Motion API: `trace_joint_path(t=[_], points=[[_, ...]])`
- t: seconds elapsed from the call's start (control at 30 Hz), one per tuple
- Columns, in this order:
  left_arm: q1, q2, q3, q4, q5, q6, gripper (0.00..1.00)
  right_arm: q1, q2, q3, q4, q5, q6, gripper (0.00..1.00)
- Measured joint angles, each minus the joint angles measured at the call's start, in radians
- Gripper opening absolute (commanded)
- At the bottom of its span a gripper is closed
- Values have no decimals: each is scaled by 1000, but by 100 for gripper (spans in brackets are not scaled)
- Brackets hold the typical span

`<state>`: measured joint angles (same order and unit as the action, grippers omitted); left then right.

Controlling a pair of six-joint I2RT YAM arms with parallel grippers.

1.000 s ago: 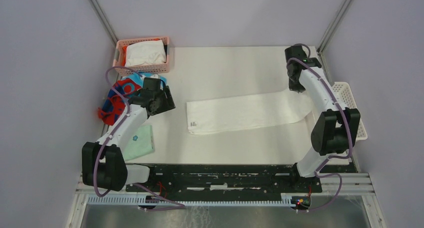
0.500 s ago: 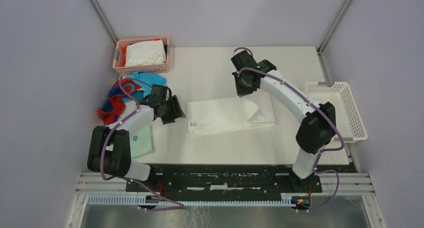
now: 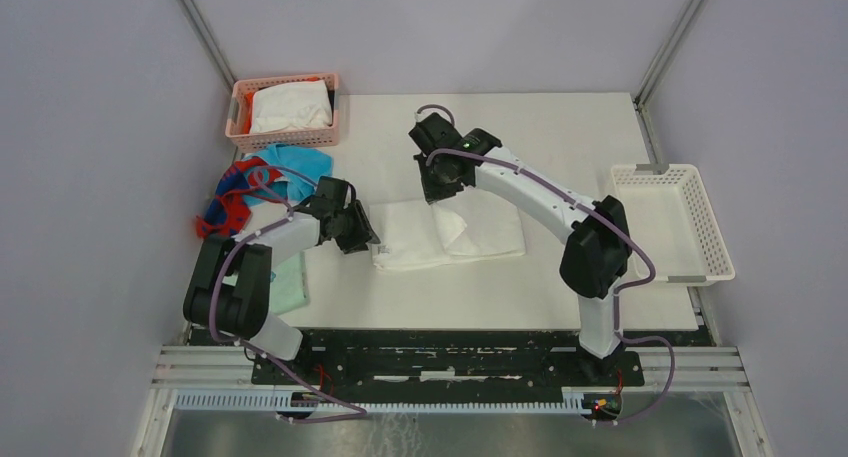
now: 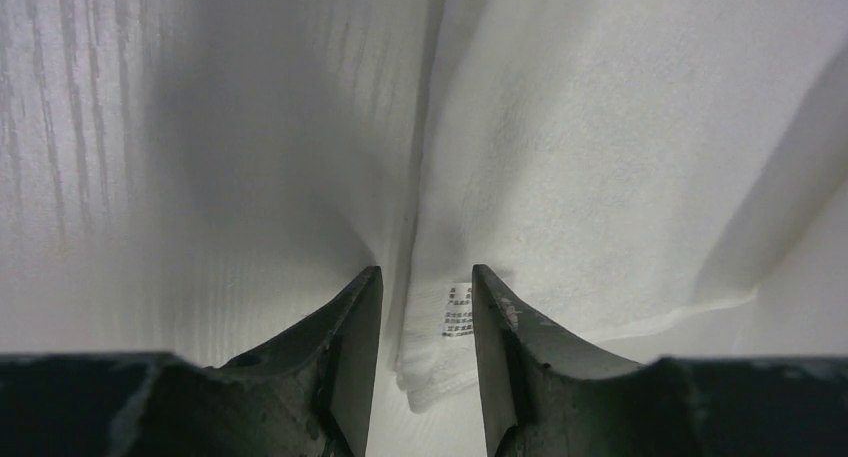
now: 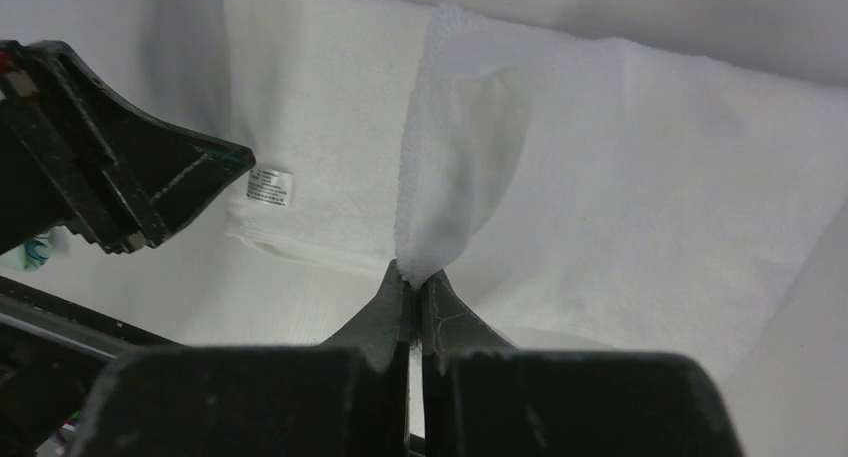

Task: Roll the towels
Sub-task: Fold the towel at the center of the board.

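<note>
A white towel [image 3: 480, 232] lies on the table's middle, its right end folded back over itself to the left. My right gripper [image 3: 437, 192] is shut on that lifted end [image 5: 450, 177], holding it above the lower layer. My left gripper [image 3: 368, 239] is open, its jaws standing either side of the towel's left corner with the label [image 4: 458, 309]; it also shows in the right wrist view [image 5: 215, 162]. The turquoise-blue towel [image 3: 300, 162] and the red towel with dark-blue blotches [image 3: 232, 205] lie crumpled at the left.
A pink basket [image 3: 236, 115] at the back left holds another white cloth [image 3: 290, 105]. A pale mint-green folded cloth [image 3: 290, 287] lies under my left arm. A white basket [image 3: 716, 232] stands at the table's right edge.
My right gripper has carried the towel's right end far to the left, folding the towel over itself. My left gripper has moved right onto the towel's left corner.
</note>
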<state>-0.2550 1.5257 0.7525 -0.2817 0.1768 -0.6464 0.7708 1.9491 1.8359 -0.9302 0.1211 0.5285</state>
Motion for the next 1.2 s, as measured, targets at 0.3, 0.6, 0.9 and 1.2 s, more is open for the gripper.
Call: trace_joint_path(t=[0.3, 0.6, 0.9, 1.2], points=[[-23, 20, 0, 30, 2, -12, 34, 33, 77, 47, 52, -49, 47, 4], [-30, 21, 0, 30, -1, -12, 32, 55, 127, 56, 87, -121, 89, 5], [-44, 21, 0, 30, -14, -12, 32, 64, 150, 60, 145, -145, 137, 8], [-45, 21, 0, 30, -18, -12, 31, 68, 203, 60, 209, -188, 183, 9]])
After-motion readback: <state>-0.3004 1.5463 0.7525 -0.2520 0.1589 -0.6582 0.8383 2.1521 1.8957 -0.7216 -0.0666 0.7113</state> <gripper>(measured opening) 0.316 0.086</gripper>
